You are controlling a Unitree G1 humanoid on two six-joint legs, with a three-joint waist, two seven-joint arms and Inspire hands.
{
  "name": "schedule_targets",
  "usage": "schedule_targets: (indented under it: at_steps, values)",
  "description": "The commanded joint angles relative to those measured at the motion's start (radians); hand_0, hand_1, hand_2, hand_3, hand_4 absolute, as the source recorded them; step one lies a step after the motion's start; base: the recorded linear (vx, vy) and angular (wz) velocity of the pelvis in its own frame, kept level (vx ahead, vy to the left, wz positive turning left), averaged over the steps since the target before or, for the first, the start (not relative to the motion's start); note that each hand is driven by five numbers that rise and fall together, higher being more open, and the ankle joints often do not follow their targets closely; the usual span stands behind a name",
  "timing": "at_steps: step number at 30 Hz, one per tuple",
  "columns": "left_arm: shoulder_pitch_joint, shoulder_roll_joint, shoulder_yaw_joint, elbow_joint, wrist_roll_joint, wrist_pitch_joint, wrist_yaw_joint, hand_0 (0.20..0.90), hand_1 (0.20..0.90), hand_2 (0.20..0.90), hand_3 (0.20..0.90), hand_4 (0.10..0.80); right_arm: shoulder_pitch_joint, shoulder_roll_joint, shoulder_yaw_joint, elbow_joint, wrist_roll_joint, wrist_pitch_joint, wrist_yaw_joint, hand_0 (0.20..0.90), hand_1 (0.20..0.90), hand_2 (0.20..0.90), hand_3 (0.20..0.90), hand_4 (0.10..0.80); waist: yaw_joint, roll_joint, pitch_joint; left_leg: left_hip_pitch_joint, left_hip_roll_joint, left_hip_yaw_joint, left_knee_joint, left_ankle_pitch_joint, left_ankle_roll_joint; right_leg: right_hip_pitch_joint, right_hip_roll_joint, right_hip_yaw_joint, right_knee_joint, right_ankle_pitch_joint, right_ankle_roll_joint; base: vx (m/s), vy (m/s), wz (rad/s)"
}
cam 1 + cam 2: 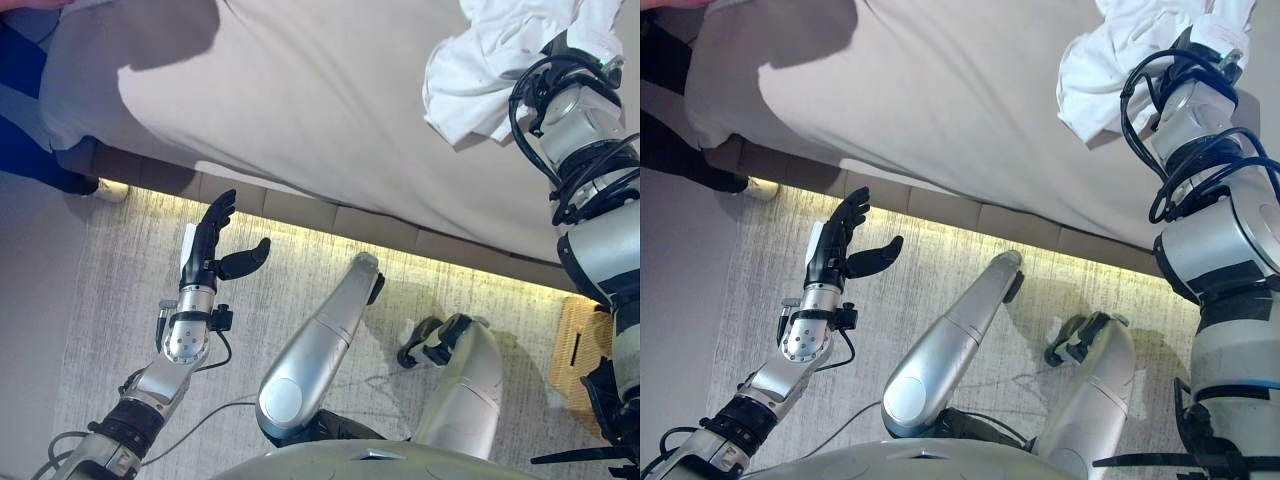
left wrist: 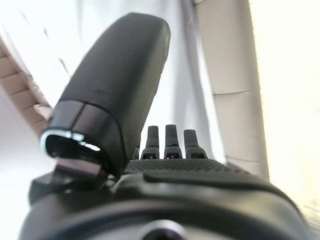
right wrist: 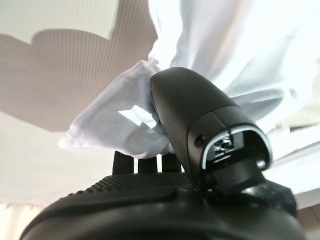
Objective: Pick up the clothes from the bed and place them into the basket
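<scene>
- We grasp the white cloth (image 1: 490, 60) over the bed (image 1: 320, 110) with our right robot hand (image 3: 200, 125)
- Our left robot hand (image 1: 212, 245) hovers released above the floor

A pale grey carpet (image 1: 130, 300) covers the floor beside the bed, lit by a warm strip of light (image 1: 300, 228) running along the foot of the base. At the far left corner of the bed stands a person, of whom a dark blue trouser leg (image 1: 25, 120) and a white shoe (image 1: 110, 189) resting on the carpet's edge can be seen.
</scene>
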Motion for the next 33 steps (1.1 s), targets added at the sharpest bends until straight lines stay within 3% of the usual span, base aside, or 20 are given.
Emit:
schedule_targets:
  at_steps: [1, 7, 13, 21, 27, 33]
  values:
    - [-0.026, 0.035, 0.072, -0.022, 0.022, -0.040, 0.021, 0.900, 0.900, 0.900, 0.900, 0.800, -0.121, -0.046, 0.038, -0.042, 0.005, -0.038, -0.058, 0.300, 0.300, 0.300, 0.200, 0.100, -0.010, -0.013, -0.025, 0.145, 0.055, 0.044, -0.096, -0.065, 0.068, 0.100, 0.002, -0.077, -0.111, 0.150, -0.051, 0.049, -0.008, -0.17]
    - [-0.044, 0.032, 0.070, -0.023, 0.042, 0.007, 0.022, 0.900, 0.900, 0.900, 0.900, 0.800, -0.098, -0.077, 0.000, -0.053, 0.051, -0.074, -0.079, 0.300, 0.300, 0.300, 0.200, 0.100, -0.026, -0.044, -0.048, 0.280, 0.089, 0.051, -0.233, -0.032, 0.059, 0.236, 0.000, -0.091, -0.254, 0.198, -0.040, 0.043, -0.009, -0.16]
    - [-0.059, 0.036, 0.057, 0.012, 0.073, 0.073, 0.007, 0.900, 0.900, 0.900, 0.900, 0.800, -0.032, -0.103, -0.067, -0.144, 0.191, -0.145, -0.113, 0.300, 0.300, 0.300, 0.200, 0.100, -0.074, -0.094, -0.110, 0.422, 0.141, 0.067, -0.416, 0.014, 0.048, 0.373, 0.031, -0.080, -0.471, 0.276, -0.018, 0.048, 0.006, -0.24]
    - [-0.052, 0.036, 0.048, 0.041, 0.100, 0.155, -0.013, 0.900, 0.900, 0.900, 0.900, 0.800, 0.131, -0.190, -0.190, -0.333, 0.273, -0.220, -0.109, 0.300, 0.300, 0.300, 0.200, 0.100, -0.191, -0.146, -0.252, 0.660, 0.230, 0.172, -0.737, 0.127, 0.005, 0.578, 0.095, -0.060, -0.864, 0.423, 0.022, 0.096, 0.024, -0.37]
    - [-0.036, 0.034, 0.033, 0.067, 0.116, 0.162, -0.037, 0.900, 0.900, 0.900, 0.900, 0.800, 0.202, -0.253, -0.250, -0.375, 0.284, -0.251, -0.093, 0.300, 0.300, 0.300, 0.200, 0.100, -0.251, -0.163, -0.341, 0.768, 0.260, 0.224, -0.914, 0.196, -0.023, 0.647, 0.134, -0.022, -1.034, 0.503, 0.059, 0.103, 0.002, -0.28]
    - [-0.054, 0.022, 0.015, 0.134, 0.123, 0.152, -0.059, 0.900, 0.900, 0.900, 0.900, 0.800, 0.254, -0.312, -0.298, -0.425, 0.292, -0.246, -0.088, 0.300, 0.300, 0.300, 0.200, 0.100, -0.310, -0.173, -0.401, 0.852, 0.281, 0.262, -1.039, 0.226, -0.043, 0.682, 0.160, 0.024, -1.130, 0.547, 0.076, 0.067, -0.024, -0.33]
